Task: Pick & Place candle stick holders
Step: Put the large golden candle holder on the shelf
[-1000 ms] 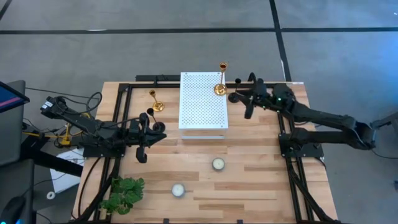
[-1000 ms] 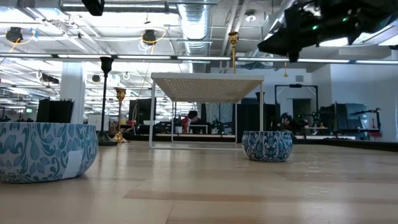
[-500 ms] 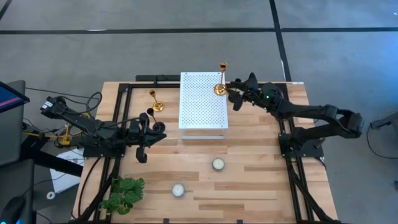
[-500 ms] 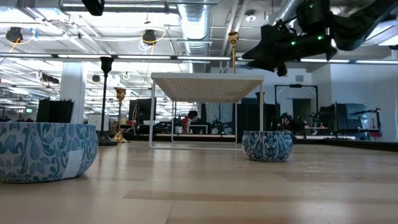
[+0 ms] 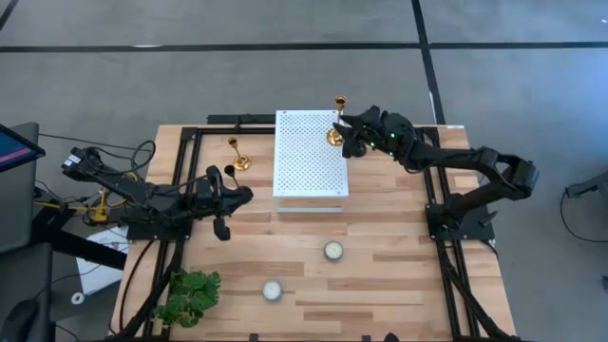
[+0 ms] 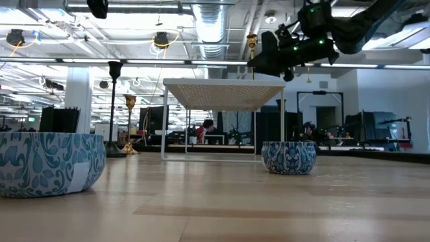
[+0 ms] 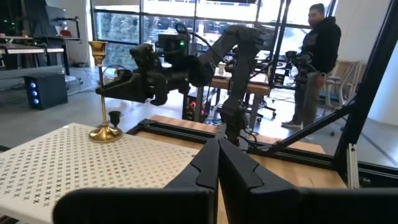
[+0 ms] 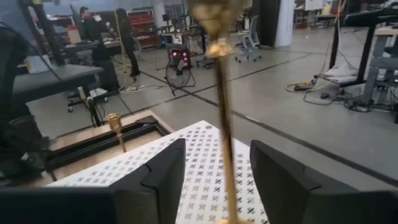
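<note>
Gold candle holder [image 5: 336, 126] stands on the white rack [image 5: 309, 161]; your right tool [image 5: 349, 141] is spread around its stem. Left tool [image 5: 224, 203] is shut and empty; another gold holder [image 5: 238, 156] waits on the counter [image 5: 380, 275].

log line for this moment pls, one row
right gripper: open, straddling stem of gold holder on white perforated stand | left gripper: shut, empty | second gold holder: on table
</note>
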Robot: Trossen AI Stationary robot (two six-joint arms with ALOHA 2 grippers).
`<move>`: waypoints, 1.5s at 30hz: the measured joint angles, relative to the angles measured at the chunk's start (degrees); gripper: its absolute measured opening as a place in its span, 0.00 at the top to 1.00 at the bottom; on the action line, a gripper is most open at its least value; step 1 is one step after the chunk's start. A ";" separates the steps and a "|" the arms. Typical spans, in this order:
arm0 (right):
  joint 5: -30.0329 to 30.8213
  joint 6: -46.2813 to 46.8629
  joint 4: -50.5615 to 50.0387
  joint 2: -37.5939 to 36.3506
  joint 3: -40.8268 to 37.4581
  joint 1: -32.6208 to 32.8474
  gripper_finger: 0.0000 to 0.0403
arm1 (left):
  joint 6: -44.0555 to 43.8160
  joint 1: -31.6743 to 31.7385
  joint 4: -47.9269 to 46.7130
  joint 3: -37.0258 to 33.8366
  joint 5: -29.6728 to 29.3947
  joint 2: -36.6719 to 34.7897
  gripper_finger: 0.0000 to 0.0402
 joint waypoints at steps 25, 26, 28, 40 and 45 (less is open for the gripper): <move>-0.09 -3.89 -2.61 -0.84 2.68 -3.08 0.98 | -0.26 -0.02 0.17 0.00 0.04 0.02 0.99; -0.25 -3.93 -2.66 -0.84 3.16 -3.41 0.98 | -0.26 -0.02 0.17 0.00 0.04 0.02 0.99; -1.29 -4.11 -2.59 -0.81 4.36 -3.93 0.99 | -0.26 -0.02 0.19 0.00 0.04 0.02 0.99; -3.50 -5.35 -4.89 6.50 11.97 -4.55 0.99 | -0.27 -0.02 0.17 0.00 -0.23 0.02 0.99; -3.43 -5.42 -4.53 9.49 13.99 -4.85 0.99 | -0.28 -0.02 0.17 0.00 -0.33 0.02 0.99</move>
